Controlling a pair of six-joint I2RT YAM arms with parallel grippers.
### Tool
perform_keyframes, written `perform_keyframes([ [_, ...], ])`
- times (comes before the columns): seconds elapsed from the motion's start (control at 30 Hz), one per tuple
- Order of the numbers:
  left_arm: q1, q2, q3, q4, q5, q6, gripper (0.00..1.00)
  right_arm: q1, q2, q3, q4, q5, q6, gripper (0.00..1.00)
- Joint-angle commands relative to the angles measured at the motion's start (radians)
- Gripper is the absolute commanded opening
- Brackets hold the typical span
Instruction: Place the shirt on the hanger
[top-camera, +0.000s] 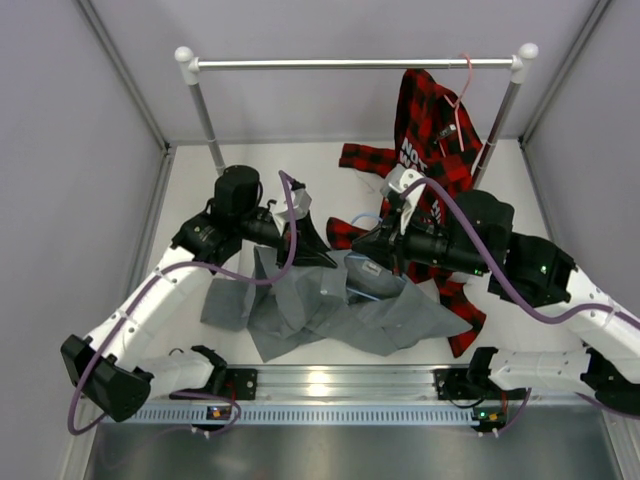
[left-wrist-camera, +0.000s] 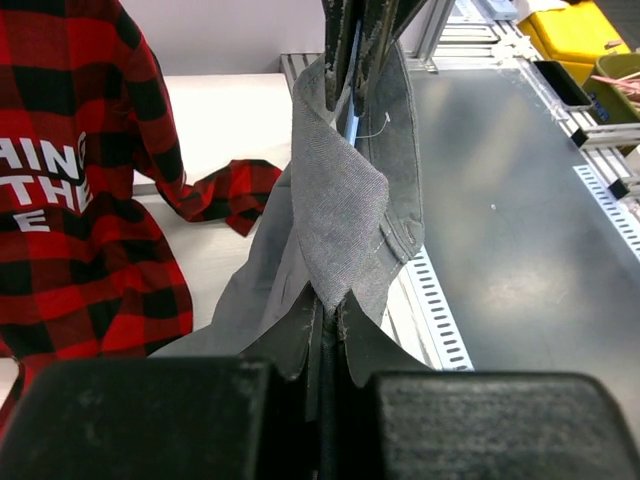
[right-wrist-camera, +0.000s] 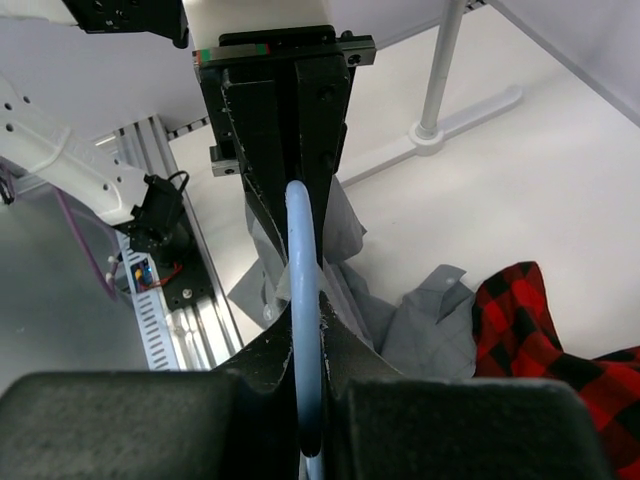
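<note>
Hanger (right-wrist-camera: 304, 300): single wire stretch seen in right gripper (right-wrist-camera: 306, 345); remainder runs off bottom edge. Plaid shirt (left-wrist-camera: 80, 200) lettering cut by left edge, partly readable. Shirt (top-camera: 330, 315) partly covered by both arms overhead. Hanger hook not discernible.

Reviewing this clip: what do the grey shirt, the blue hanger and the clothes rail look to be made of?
Grey shirt: soft woven cloth, matte; fine weave and stitched hem show. Blue hanger: smooth rounded rod, slight sheen, plastic or coated wire, unclear which. Clothes rail: shiny silver bar, likely metal.
</note>
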Motion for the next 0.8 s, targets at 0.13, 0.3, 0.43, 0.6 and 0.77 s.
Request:
perform_keyframes([
  [0.13, -0.002, -0.04, 0.018, -0.083, 0.008, 0.148, 0.0, 0.008, -0.054, -0.016, 0.066, -0.044, 0.009, 0.21],
  [0.3, -0.002, -0.074, 0.028, -0.131, -0.008, 0.169, 0.0, 0.008, -0.184, -0.074, -0.084, 0.017, -0.058, 0.82],
  [0.43, -0.002, -0.091, 0.032, -0.132, -0.003, 0.164, 0.0, 0.008, -0.342, -0.156, -0.191, -0.085, -0.114, 0.88],
  [0.6, -0.002, -0.088, 0.048, -0.132, 0.034, 0.149, 0.0, 0.008, -0.465, -0.292, -0.29, -0.113, -0.124, 0.84],
  [0.77, -0.002, -0.075, 0.069, -0.132, 0.07, 0.129, 0.0, 0.008, -0.437, -0.323, -0.281, -0.156, -0.131, 0.81],
])
